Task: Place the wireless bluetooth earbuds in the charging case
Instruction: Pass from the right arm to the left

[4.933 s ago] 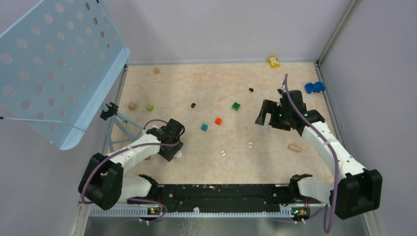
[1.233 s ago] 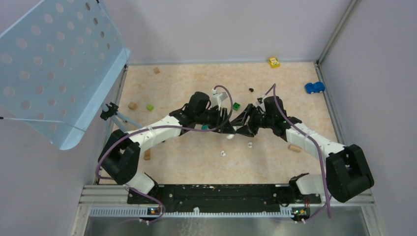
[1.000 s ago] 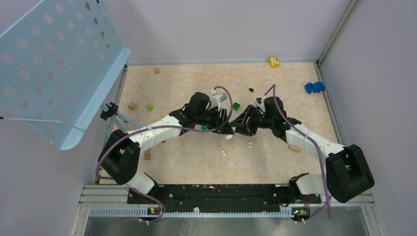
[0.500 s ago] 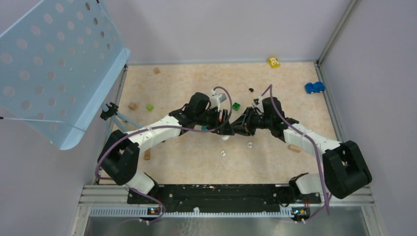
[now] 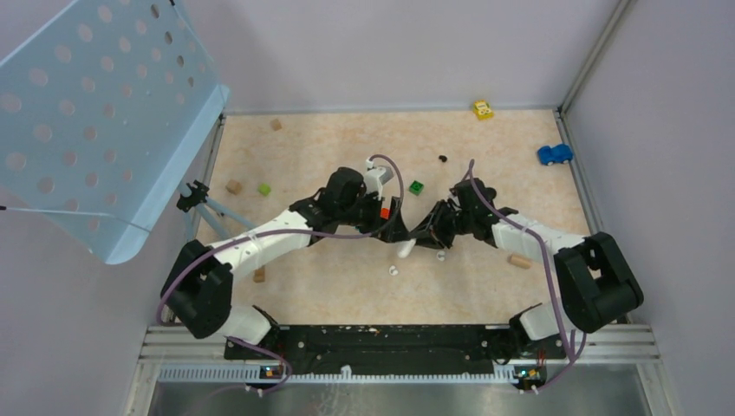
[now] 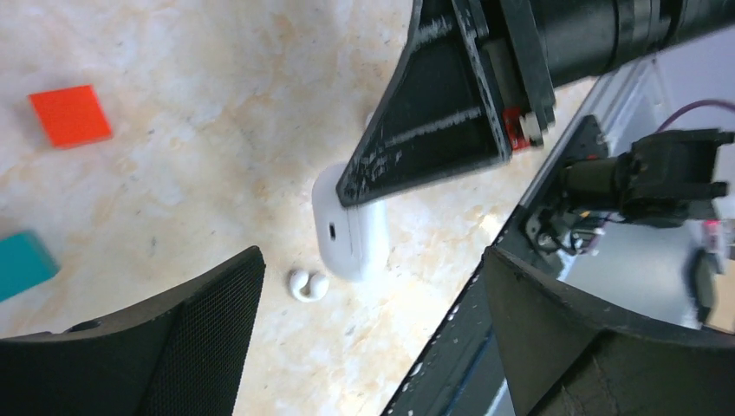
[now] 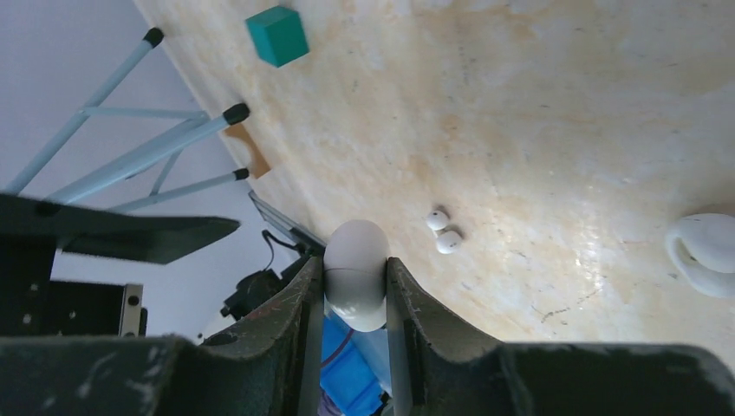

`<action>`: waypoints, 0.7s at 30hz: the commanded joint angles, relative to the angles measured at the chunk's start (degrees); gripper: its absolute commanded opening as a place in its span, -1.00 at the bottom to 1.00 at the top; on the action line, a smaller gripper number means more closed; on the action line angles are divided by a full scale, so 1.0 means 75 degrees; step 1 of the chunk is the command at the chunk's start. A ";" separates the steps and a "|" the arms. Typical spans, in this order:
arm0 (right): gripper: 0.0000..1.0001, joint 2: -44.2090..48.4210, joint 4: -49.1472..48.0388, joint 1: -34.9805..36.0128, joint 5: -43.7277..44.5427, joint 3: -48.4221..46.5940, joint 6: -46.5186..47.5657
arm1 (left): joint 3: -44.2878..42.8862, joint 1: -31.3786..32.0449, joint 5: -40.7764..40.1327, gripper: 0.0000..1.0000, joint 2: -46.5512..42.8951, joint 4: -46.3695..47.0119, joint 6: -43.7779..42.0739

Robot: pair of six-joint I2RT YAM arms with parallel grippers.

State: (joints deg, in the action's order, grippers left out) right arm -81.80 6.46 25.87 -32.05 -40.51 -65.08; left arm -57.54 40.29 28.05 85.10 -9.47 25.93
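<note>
The white charging case (image 7: 356,286) is pinched upright between the fingers of my right gripper (image 7: 355,267), lid closed, just above the table. From above the case (image 5: 405,250) shows below the two meeting grippers. My left gripper (image 6: 373,347) stands wide open around nothing, just back from the case (image 6: 351,232). One white earbud (image 6: 308,283) lies on the table beside the case, also in the right wrist view (image 7: 442,230). A second white earbud (image 5: 441,256) lies to the right. A black earbud (image 5: 443,158) lies far back.
A red cube (image 5: 384,212), a green cube (image 5: 417,186) and a light green cube (image 5: 264,188) lie around the arms. Toy cars, yellow (image 5: 483,109) and blue (image 5: 554,154), sit at the back right. Wooden blocks (image 5: 519,260) are scattered. A blue perforated panel (image 5: 95,113) stands at left.
The left gripper has opened wide and let go of the case. The right gripper has closed on the case and now carries it; that gripper shifted slightly toward the near side.
</note>
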 commanded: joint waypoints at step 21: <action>-0.65 -0.0168 0.0273 0.0058 0.0585 -0.0622 -0.1131 | 0.1949 0.3428 -0.6340 0.76 -0.0910 0.2728 -0.4391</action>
State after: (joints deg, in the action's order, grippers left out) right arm -83.53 9.47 25.87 -27.49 -42.35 -72.29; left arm -43.70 65.56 -12.12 76.36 5.15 -4.75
